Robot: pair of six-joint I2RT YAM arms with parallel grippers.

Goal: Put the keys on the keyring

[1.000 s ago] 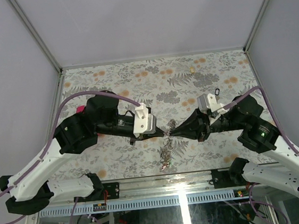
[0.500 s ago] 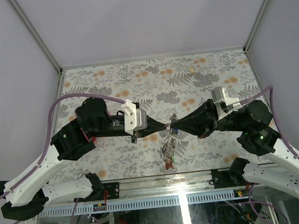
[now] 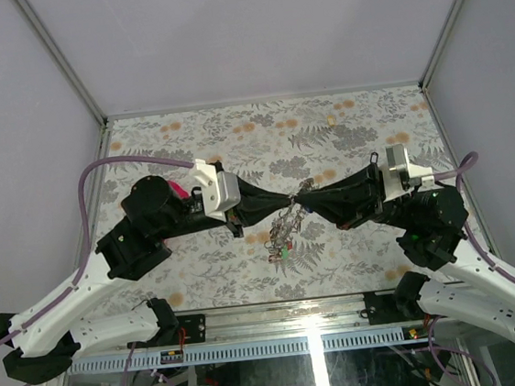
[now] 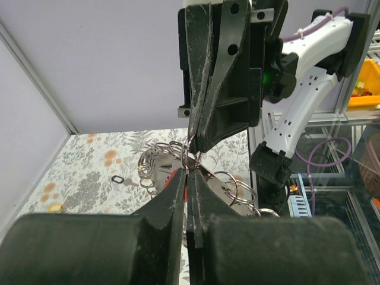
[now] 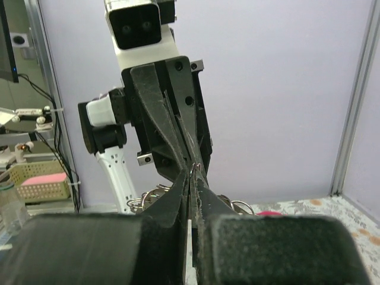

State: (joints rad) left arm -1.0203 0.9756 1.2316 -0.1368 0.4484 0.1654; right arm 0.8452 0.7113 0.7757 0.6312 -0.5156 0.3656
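The keyring (image 3: 286, 226) is a thin grey ring with several silver keys and small rings hanging in a bunch under the point where both grippers meet. My left gripper (image 3: 293, 197) is shut on the ring's wire, as the left wrist view (image 4: 190, 172) shows. My right gripper (image 3: 305, 193) is shut on the same wire from the opposite side, tip to tip (image 5: 193, 170). The bunch of keys (image 4: 159, 161) hangs behind the fingers. A loose key with a black tag (image 3: 373, 157) lies on the table at the right. It also shows in the left wrist view (image 4: 119, 179).
A cream tag (image 3: 331, 121) lies near the table's far edge, and it shows in the left wrist view (image 4: 54, 208). The magenta cloth (image 3: 179, 190) lies behind the left arm. Grey walls enclose three sides of the floral table (image 3: 234, 140).
Both grippers have risen and moved toward the far side, still joined on the ring. The key bunch has lifted with them and swings below.
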